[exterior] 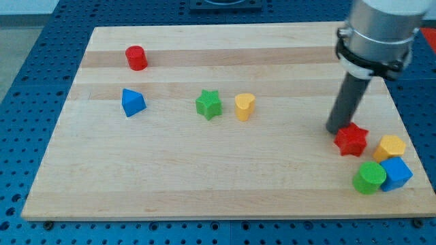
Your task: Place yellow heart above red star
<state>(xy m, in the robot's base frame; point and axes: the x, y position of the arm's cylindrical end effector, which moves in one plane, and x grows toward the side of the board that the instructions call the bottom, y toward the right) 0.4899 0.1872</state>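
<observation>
red star [351,139] touching my tip [333,129], yellow heart [244,106] well left, no jaws visible

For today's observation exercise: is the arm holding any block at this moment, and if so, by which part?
Nothing is held. The arm ends in a plain rod; my tip sits just left of the red star, apparently touching it. The yellow heart lies well apart.

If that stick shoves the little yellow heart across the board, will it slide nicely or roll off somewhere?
The yellow heart probably slides rather than rolls: it seems to sit flat on the smooth wooden board. Its lobed outline may make it twist if pushed off-centre. It looks small and rigid, so likely light. My tip is far off, beside the red star.
</observation>
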